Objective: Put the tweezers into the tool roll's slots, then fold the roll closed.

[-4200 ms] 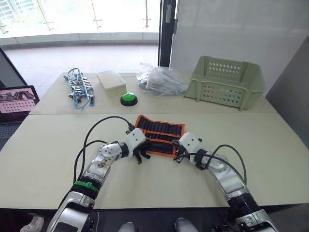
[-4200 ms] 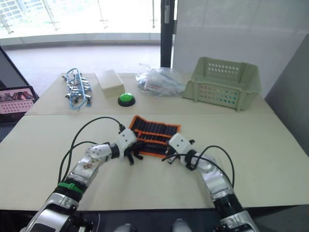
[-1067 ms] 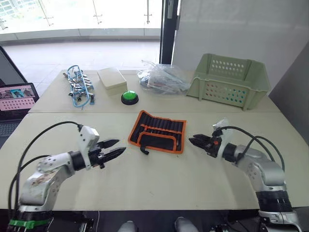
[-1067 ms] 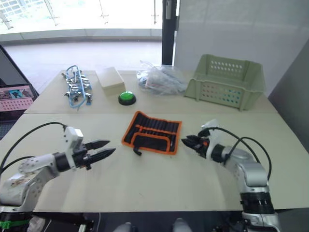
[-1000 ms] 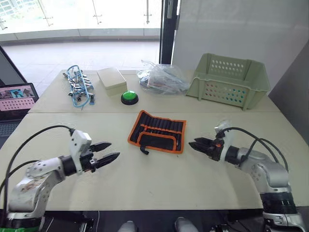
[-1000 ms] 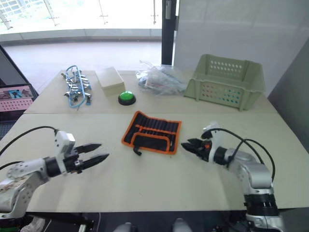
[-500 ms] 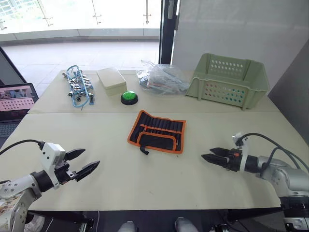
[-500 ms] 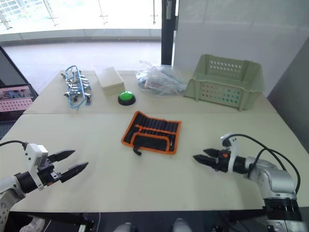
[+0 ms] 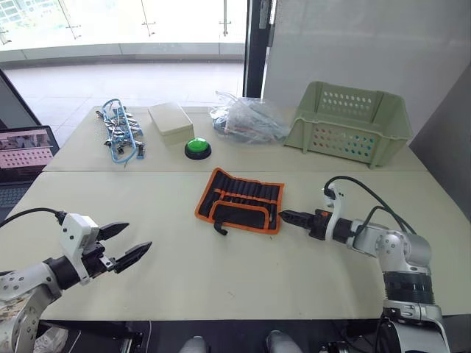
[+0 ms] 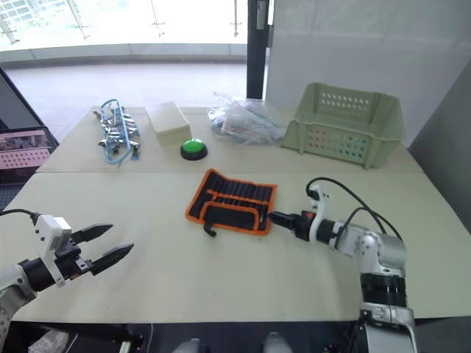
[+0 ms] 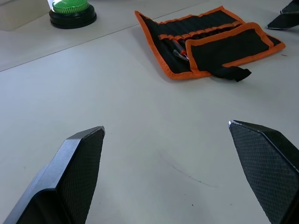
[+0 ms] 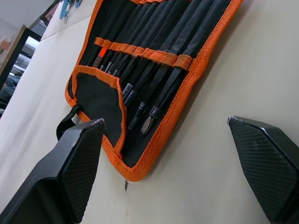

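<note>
The tool roll [image 9: 240, 200] lay flat near the middle of the near table [image 9: 221, 279], its lower flap folded up over part of the slots and a small black strap trailing off its near edge. The tweezers [image 12: 149, 77] sat side by side in the slots, under the orange band. The right gripper [image 9: 288, 216] hovered low with its tips just beside the roll's right edge, fingers spread apart in the wrist view, holding nothing. The left gripper [image 9: 124, 245] hung well away over the table's near left corner, its fingers also apart and empty. With the tools apparently loaded, the folding step seemed to be in hand (the roll was only partly closed). The next move likely called for catching an orange-trimmed edge and turning it over without spilling the tweezers.
</note>
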{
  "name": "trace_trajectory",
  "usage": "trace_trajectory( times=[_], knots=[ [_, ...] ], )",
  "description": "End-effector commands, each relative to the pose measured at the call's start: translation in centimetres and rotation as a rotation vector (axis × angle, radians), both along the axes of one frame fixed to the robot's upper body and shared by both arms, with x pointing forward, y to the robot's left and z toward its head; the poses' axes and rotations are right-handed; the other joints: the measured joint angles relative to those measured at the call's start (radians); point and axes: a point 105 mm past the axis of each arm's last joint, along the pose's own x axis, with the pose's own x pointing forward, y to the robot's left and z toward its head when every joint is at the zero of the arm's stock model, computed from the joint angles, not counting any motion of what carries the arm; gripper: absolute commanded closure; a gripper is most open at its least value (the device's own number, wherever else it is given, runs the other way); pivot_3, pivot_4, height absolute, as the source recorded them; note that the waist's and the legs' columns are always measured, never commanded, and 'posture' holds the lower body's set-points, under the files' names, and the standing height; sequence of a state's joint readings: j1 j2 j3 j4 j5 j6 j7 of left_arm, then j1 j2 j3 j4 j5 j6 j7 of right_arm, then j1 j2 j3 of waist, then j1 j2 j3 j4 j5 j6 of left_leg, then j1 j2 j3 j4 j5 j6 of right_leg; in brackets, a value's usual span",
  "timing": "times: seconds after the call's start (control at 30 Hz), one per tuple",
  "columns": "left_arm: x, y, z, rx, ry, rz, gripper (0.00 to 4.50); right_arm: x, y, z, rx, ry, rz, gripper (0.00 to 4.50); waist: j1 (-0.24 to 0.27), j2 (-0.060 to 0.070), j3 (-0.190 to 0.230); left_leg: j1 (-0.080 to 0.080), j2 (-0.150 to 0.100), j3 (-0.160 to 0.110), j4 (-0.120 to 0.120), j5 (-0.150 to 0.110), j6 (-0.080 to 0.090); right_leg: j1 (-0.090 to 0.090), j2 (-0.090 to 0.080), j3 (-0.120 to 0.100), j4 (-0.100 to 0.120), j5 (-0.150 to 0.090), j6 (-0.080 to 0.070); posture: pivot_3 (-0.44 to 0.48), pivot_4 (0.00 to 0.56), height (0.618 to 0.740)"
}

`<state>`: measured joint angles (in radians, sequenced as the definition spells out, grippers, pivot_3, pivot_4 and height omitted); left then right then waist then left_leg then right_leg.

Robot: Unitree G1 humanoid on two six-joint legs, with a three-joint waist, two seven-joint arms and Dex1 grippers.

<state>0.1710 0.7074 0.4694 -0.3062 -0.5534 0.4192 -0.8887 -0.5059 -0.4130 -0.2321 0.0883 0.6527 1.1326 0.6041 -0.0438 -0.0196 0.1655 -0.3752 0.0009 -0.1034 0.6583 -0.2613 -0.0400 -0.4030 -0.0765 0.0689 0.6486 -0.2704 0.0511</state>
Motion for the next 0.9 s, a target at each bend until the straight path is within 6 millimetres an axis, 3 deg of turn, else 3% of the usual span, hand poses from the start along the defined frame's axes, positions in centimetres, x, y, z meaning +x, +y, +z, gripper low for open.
trace_trajectory(
  times=[0.03, 0.4, 0.63, 0.73, 0.9],
  knots=[
    [0.2, -1.1, 1.3, -0.002, -0.057, -0.026, 0.0, -0.5, 1.3, -0.9, 0.008, 0.054, 0.038, 0.05, -0.001, 0.0, 0.0, 0.0, 0.0, 0.0, 0.0, 0.0, 0.0, 0.0, 0.0, 0.0, 0.0, 0.0, 0.0, 0.0, 0.15, 0.74],
    [0.4, -1.7, 1.1, -0.022, -0.043, -0.04, 0.0, -1.6, 4.5, -0.7, 0.074, 0.09, 0.112, 0.05, -0.018, 0.0, 0.0, 0.002, 0.001, 0.0, -0.001, 0.0, 0.0, 0.0, 0.001, 0.0, 0.001, 0.0, 0.0, 0.0, 0.15, 0.74],
    [0.5, -1.9, 1.1, -0.034, -0.044, -0.033, 0.0, -1.3, 4.1, -1.1, 0.091, 0.112, 0.089, 0.05, -0.022, 0.0, 0.0, 0.002, 0.002, 0.0, -0.002, 0.0, 0.0, 0.0, 0.001, 0.0, 0.001, 0.0, 0.0, 0.0, 0.15, 0.74],
    [0.3, -1.9, 1.0, -0.04, -0.04, -0.028, 0.0, -1.4, 4.1, -1.1, 0.116, 0.127, 0.089, 0.84, -0.022, 0.0, 0.0, 0.002, 0.002, 0.0, -0.002, 0.0, 0.0, 0.0, 0.001, 0.0, 0.001, 0.0, 0.0, 0.0, 0.15, 0.74],
    [0.1, -1.8, 0.7, -0.036, -0.029, -0.026, 0.0, -1.6, 4.4, -1.1, 0.144, 0.144, 0.11, 2.6, -0.022, 0.0, 0.0, 0.002, 0.001, 0.0, -0.003, 0.0, 0.0, 0.0, 0.001, 0.0, 0.001, 0.0, 0.0, 0.0, 0.15, 0.74]
  ],
)
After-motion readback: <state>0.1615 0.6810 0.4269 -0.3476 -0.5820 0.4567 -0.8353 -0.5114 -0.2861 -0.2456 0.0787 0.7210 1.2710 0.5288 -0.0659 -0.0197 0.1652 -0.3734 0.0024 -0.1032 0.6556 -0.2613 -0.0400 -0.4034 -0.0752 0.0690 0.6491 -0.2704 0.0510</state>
